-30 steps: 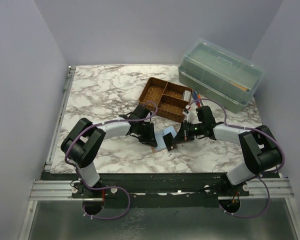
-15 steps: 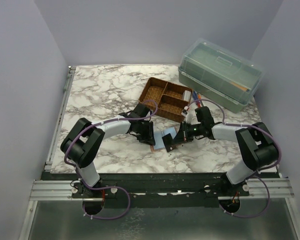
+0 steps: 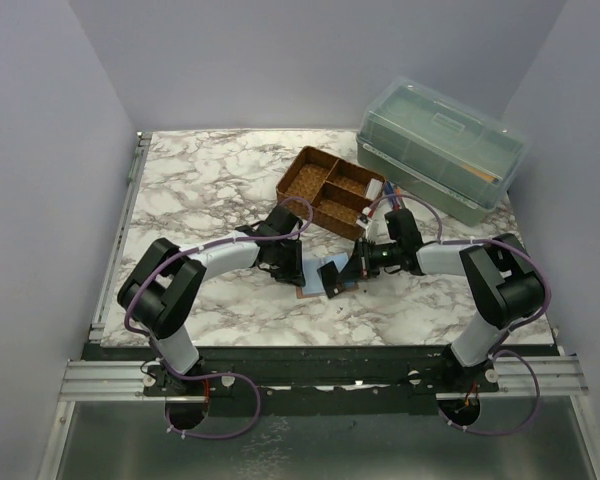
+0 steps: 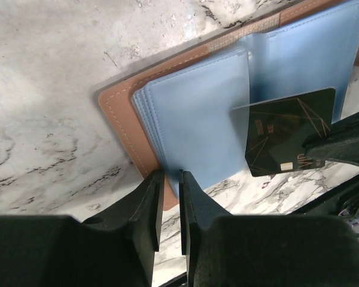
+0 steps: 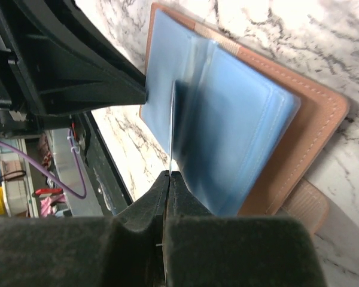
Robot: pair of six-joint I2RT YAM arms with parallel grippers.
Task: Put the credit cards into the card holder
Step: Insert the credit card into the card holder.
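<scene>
- The card holder [image 4: 122, 113] is laid open on the marble table [image 4: 48, 72] between both arms, so that its blue pockets [image 4: 197, 119] are exposed.
- Its near edge is met by the left gripper [image 4: 172, 197], whose jaws are only narrowly apart, presumably for steadying. Whether it is actually pinched cannot be told.
- A dark credit card [image 4: 287, 131] is clamped in the closed right gripper [image 5: 168, 174]. Its leading edge appears to be slipped under one pocket.

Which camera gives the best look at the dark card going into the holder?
Left wrist: the dark card shows its printed face, one end under a blue pocket of the card holder. Right wrist sees it only edge-on, in the shut right pincer. The top view gives just a small dark patch.
</scene>
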